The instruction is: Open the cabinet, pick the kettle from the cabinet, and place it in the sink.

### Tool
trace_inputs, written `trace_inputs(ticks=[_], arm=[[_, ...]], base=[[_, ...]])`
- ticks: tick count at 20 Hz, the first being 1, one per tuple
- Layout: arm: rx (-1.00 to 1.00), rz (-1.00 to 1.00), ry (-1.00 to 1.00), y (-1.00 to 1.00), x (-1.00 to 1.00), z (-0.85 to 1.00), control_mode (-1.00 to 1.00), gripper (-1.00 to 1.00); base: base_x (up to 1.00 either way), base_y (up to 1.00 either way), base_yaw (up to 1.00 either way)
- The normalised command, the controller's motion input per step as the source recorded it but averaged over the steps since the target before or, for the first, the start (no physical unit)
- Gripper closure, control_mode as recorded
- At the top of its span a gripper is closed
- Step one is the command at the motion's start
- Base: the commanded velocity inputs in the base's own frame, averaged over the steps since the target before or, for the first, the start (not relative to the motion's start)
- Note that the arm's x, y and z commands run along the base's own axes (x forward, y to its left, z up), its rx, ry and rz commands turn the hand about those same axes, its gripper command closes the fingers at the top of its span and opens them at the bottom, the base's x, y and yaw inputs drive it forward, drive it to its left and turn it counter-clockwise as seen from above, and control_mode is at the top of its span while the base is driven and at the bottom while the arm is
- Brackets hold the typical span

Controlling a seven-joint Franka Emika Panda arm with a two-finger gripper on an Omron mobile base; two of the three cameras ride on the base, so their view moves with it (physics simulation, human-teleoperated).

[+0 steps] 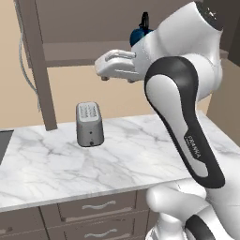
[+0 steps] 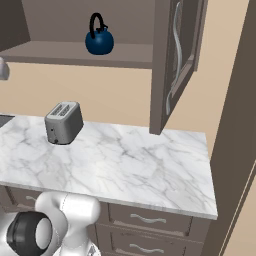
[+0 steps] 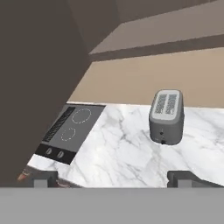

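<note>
The cabinet [image 2: 176, 55] stands open, its right door swung out with a curved silver handle; its left door [image 1: 33, 61] is seen edge-on. The dark-blue kettle [image 2: 99, 40] with a black arched handle sits upright on the cabinet's bottom shelf. In the left base view the kettle [image 1: 139, 33] peeks out behind my arm. My gripper [image 1: 117, 77] hangs in front of the shelf, lower than the kettle and to its left, apart from it. In the hand view the gripper [image 3: 113, 179] is open with nothing between its tips, looking down at the counter. The sink is out of view.
A grey toaster [image 1: 89, 124] stands on the white marble counter [image 1: 140, 154] below the shelf. A black cooktop [image 3: 65, 131] lies in the counter to the toaster's left. Drawers [image 2: 145, 220] with short handles run under the counter. A tall brown panel [image 2: 235, 125] bounds the right end.
</note>
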Motion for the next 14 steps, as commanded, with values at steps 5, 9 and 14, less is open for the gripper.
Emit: trace_inputs(ticks=[5,9,14], arm=[[-0.06,0.0,-0.42,-0.43,-0.11,0.02,-1.0,-1.0],[-0.02,0.0,-0.1,-0.41,0.07,0.06,-1.0,-1.0],[-0.08,-0.02,-0.02,-0.36,0.13,0.23,-1.0,-1.0]], base=[[0.0,0.0,0.0],[0.0,0.0,0.0],[0.0,0.0,0.0]])
